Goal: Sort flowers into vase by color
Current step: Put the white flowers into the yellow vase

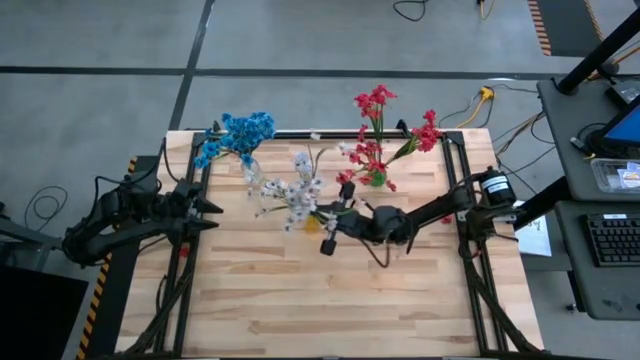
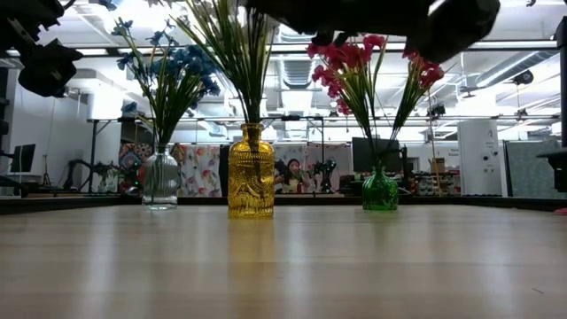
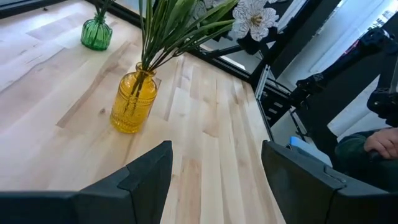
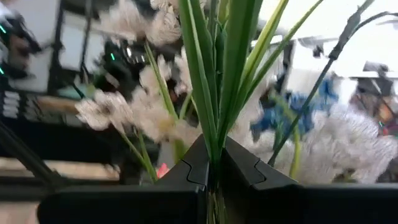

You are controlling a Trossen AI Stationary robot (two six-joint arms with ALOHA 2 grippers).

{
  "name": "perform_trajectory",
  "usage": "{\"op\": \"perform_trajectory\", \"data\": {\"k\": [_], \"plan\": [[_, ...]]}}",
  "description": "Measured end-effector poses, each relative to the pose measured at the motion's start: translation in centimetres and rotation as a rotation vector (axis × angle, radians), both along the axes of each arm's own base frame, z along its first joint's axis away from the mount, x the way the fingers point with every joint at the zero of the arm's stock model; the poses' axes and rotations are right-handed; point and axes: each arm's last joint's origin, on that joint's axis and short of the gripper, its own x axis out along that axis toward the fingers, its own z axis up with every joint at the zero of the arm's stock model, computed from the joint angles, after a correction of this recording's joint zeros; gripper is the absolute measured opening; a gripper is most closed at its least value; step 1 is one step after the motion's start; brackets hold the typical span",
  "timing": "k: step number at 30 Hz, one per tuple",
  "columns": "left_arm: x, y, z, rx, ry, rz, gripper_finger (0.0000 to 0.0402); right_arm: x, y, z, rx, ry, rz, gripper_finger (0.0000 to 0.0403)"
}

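Three vases stand on the wooden table: a clear one [image 2: 161,177] with blue flowers [image 1: 238,133], a yellow one [image 2: 251,173] with white flowers [image 1: 296,193], and a green one [image 2: 380,189] with red flowers [image 1: 375,150]. My right gripper [image 4: 216,163] hovers over the yellow vase [image 1: 312,224], shut on the green stems of the white flowers. These stems stand in the yellow vase's neck [image 2: 252,129]. My left gripper [image 3: 214,180] is open and waits near the table's left edge [image 1: 205,215], touching nothing. My right gripper pinches a bunch of the white flowers' green stems and leaves [image 4: 214,134] between its two fingers [image 4: 245,165], above the yellow vase's mouth. The stems run up between the fingertips and fan out beyond them, with their lower ends down in the vase.
A black frame rail [image 1: 455,180] runs round the table. Bare wood [image 1: 320,300] lies on the near side of the vases. Beyond the table's right side, in the left wrist view, a person's hand [image 3: 382,143] and a desk show.
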Motion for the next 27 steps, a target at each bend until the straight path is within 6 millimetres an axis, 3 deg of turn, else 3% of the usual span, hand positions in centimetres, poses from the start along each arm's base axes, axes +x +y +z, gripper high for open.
{"op": "perform_trajectory", "data": {"k": [6, 27], "plan": [[0.0, 0.0, 0.0, 0.0, 0.0, 0.0, 0.0235, 1.0, 0.0, 0.2, 0.037, 0.095, -0.021, 0.0018], [0.0, 0.1, -0.1, 0.011, 0.008, 0.042, 0.0235, 0.6, -0.4, -1.5, 0.033, 0.185, -0.029, 0.0018]]}}
